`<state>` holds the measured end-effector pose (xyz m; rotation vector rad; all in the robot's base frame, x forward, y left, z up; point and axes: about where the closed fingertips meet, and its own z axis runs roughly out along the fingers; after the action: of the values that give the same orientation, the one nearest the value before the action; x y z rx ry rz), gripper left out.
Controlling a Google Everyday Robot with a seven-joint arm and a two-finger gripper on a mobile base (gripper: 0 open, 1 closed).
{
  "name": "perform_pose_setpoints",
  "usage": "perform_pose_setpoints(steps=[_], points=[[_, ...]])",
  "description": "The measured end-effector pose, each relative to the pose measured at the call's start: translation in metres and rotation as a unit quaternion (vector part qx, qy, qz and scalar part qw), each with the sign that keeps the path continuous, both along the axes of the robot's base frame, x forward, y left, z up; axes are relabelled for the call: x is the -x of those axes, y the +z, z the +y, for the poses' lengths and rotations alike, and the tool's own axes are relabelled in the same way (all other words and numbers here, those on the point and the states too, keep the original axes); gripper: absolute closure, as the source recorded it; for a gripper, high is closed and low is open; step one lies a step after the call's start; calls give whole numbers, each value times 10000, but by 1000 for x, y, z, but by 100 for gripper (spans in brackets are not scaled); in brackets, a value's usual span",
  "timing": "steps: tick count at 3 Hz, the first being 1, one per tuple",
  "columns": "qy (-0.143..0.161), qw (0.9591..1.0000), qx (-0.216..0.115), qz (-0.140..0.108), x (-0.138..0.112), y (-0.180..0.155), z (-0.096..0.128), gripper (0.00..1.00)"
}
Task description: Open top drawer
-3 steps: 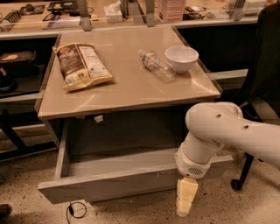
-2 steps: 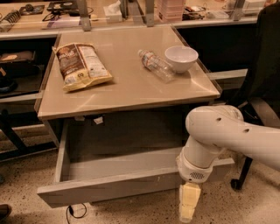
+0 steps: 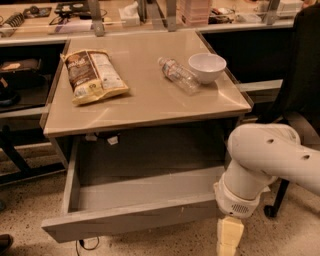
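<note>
The top drawer (image 3: 130, 220) of the beige-topped cabinet stands pulled far out toward me. Its plain grey box inside shows nothing in it, and its flat grey front runs along the bottom of the camera view. My white arm comes in from the right. My gripper (image 3: 229, 240) hangs at the bottom edge of the view, in front of the drawer front's right end, its cream-coloured part pointing down and cut off by the frame.
On the cabinet top (image 3: 150, 105) lie a snack bag (image 3: 94, 75), a clear plastic bottle (image 3: 179, 75) on its side and a white bowl (image 3: 207, 67). A dark office chair (image 3: 300, 90) stands at the right. A cluttered counter (image 3: 150, 15) runs behind.
The drawer has slid further out toward me. My arm and gripper have moved toward the front with it.
</note>
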<state>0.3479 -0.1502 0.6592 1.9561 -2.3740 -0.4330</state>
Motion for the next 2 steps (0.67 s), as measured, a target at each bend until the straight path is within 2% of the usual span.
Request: perform_pose_setpoints(steps=[2], points=[[-296,9993,18,210,37,19,-20,0]])
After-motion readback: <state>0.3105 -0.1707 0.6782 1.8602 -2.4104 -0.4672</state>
